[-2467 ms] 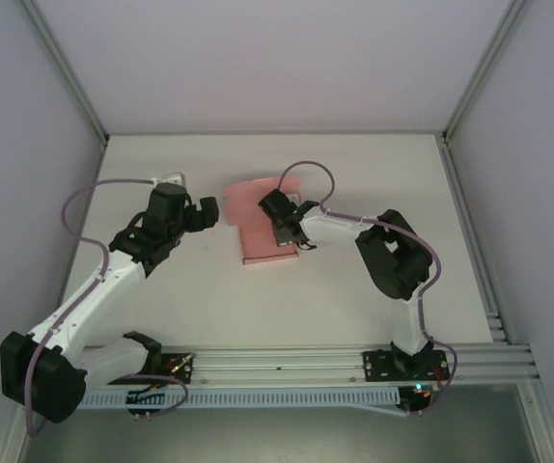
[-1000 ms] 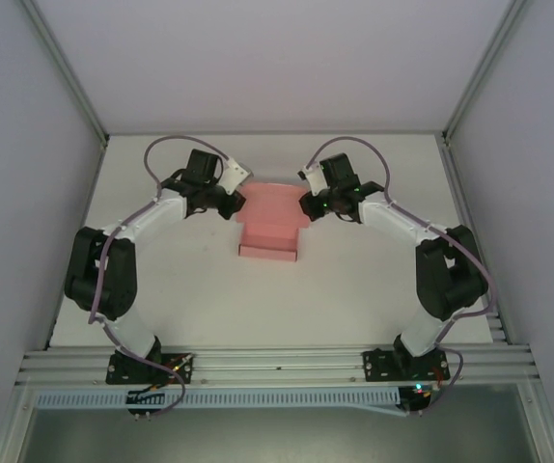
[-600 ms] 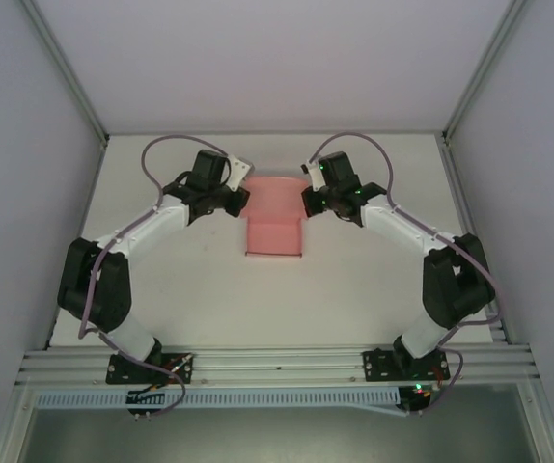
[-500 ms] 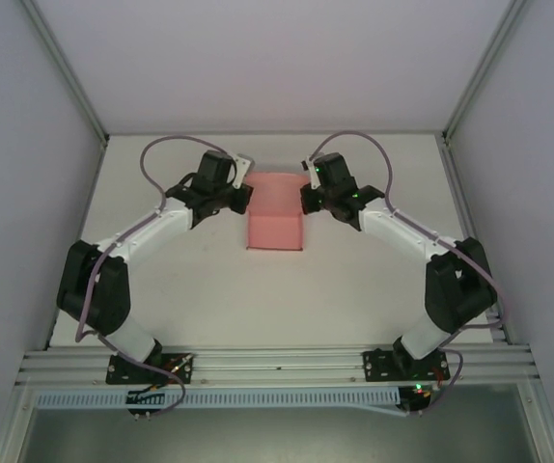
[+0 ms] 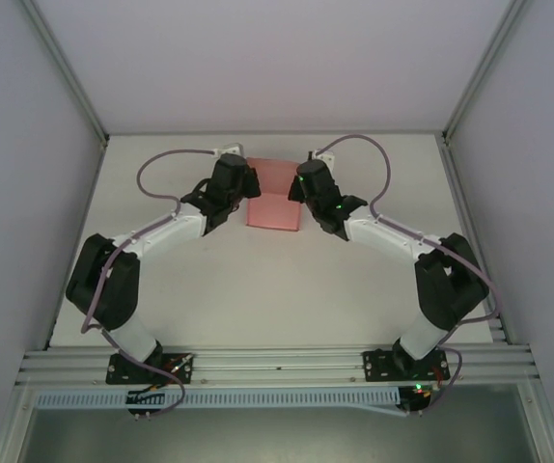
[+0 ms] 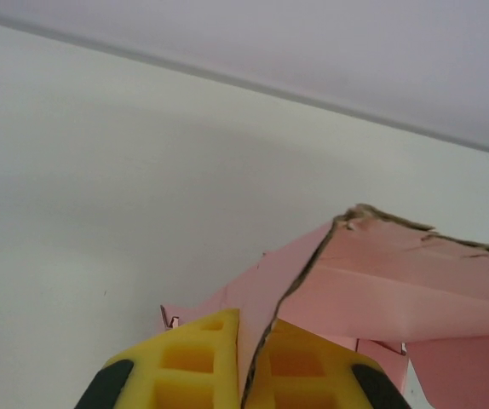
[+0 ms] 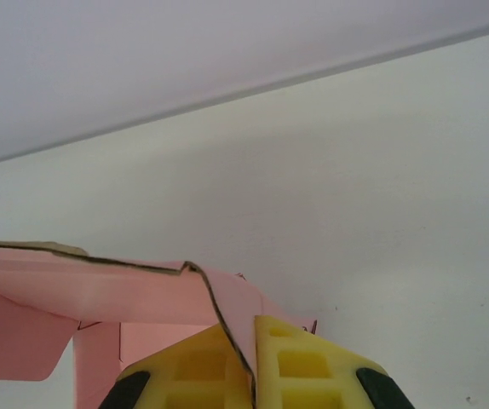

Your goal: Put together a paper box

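The pink paper box (image 5: pixel 274 196) sits at the back middle of the white table, its rear panel folded up and forward. My left gripper (image 5: pixel 245 183) is shut on the box's left edge, and my right gripper (image 5: pixel 299 183) is shut on its right edge. In the left wrist view the yellow fingers (image 6: pixel 198 358) pinch a pink flap (image 6: pixel 270 285) that rises between them. In the right wrist view the yellow fingers (image 7: pixel 300 362) clamp the pink flap (image 7: pixel 232 307) in the same way, with the folded panel (image 7: pixel 74 285) stretching left.
The white table (image 5: pixel 258 289) is enclosed by grey walls with metal corner posts (image 5: pixel 65 72). An aluminium rail (image 5: pixel 277 365) carries both arm bases along the near edge. Purple cables (image 5: pixel 161 164) loop above each arm.
Both arms have moved toward the back with the box. Its rear panel has folded up and forward, so the pink shape looks shorter. The right gripper shut fully on its edge.
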Motion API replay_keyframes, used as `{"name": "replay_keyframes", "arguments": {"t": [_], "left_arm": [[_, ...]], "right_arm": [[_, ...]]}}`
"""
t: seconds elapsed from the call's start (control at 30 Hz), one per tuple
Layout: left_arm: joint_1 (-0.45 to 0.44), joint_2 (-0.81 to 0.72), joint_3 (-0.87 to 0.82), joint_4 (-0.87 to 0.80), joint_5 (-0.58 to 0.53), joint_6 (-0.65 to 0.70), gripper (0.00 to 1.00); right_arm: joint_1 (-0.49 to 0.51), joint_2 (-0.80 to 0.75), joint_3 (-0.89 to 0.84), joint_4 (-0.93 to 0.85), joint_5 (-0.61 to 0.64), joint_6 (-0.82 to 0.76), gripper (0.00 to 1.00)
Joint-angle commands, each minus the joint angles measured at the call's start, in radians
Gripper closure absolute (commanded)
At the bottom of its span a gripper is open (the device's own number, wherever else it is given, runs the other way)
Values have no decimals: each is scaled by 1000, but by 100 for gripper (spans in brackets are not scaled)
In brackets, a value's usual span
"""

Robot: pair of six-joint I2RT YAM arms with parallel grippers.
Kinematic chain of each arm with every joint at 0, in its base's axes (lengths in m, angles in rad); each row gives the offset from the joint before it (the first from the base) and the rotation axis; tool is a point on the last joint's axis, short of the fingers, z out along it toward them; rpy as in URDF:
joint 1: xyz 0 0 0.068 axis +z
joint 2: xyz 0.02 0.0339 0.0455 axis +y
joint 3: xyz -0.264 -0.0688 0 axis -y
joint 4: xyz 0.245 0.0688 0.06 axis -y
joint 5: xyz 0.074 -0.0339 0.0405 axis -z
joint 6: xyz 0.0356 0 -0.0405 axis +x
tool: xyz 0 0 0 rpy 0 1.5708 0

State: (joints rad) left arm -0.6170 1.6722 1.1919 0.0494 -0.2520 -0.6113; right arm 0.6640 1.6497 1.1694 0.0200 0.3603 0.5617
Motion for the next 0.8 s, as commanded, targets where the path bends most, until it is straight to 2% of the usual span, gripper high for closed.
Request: {"name": "replay_keyframes", "arguments": {"t": [0.0,0.13,0.4,0.57,0.77], "left_arm": [[-2,33,-9,125,14,50,100],[17,55,-77,234,154,125,100],[16,66,-161,343,247,166,100],[-7,70,-295,503,206,181,100],[-26,40,-439,632,197,167,100]], "right_arm": [[8,22,-21,64,51,21,100],[1,41,-63,131,48,-18,100],[6,70,-156,253,41,1,100],[18,50,-274,378,62,7,100],[48,18,-377,422,102,14,100]]}}
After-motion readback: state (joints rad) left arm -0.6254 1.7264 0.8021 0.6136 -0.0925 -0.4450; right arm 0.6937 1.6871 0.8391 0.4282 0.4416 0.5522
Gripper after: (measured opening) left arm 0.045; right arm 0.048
